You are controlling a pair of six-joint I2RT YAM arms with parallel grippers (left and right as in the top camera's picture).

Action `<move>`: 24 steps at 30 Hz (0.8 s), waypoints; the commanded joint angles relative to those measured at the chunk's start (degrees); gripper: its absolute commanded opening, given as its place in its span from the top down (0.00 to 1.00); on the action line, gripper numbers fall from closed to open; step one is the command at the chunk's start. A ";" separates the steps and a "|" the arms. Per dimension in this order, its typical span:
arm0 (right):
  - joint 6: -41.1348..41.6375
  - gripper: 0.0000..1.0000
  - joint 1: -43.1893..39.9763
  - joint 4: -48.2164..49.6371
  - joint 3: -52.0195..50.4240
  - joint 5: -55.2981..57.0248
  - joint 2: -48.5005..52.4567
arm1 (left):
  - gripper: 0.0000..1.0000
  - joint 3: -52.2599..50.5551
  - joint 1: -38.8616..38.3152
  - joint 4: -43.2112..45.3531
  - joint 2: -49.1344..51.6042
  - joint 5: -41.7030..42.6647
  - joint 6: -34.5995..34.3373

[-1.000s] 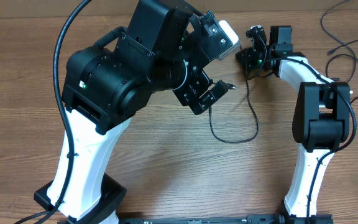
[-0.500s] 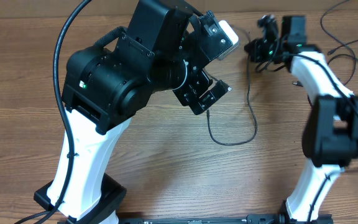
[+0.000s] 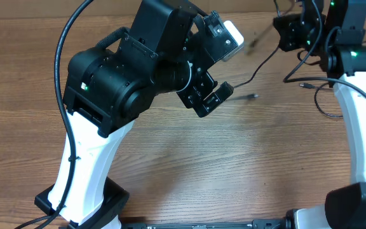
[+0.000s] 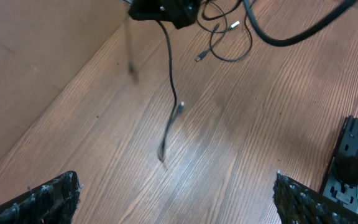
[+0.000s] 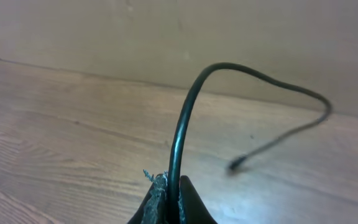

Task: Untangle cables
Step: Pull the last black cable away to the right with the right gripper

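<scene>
Right wrist view: right gripper (image 5: 166, 193) pinches thin black flexible cable (image 5: 185, 118), held raised, likely to separate it from other black cords (image 3: 323, 109) near far-right corner of wooden tabletop (image 3: 189, 178); left gripper (image 4: 176, 199) wide, empty.

Overhead looks straight down on the table (image 3: 189, 184) from high; left wrist views that table obliquely from above; right wrist looks across it from above, facing the wall (image 5: 104, 31). All three share one cable (image 3: 265, 62)

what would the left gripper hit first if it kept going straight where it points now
Likely the thin black cable ahead of the left gripper, else the brown wooden tabletop; depth is unclear.
</scene>
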 commanded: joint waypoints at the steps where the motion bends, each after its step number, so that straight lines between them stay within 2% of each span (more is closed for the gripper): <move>1: 0.28 0.96 -0.17 -1.51 0.81 5.03 -3.15 | 0.00 0.22 -0.24 0.07 0.61 -0.31 0.61; 12: 0.74 0.96 -0.17 -5.42 0.81 6.03 -8.59 | 0.00 0.22 -0.24 0.07 0.72 -0.28 0.61; 20: 1.79 0.96 -0.81 -7.26 0.81 15.50 -10.82 | 0.01 0.22 -0.24 0.07 0.72 -0.28 0.61; 24: 2.38 0.96 -2.54 -10.29 0.81 16.11 -11.17 | 0.01 0.22 -0.24 0.07 0.72 -0.31 0.61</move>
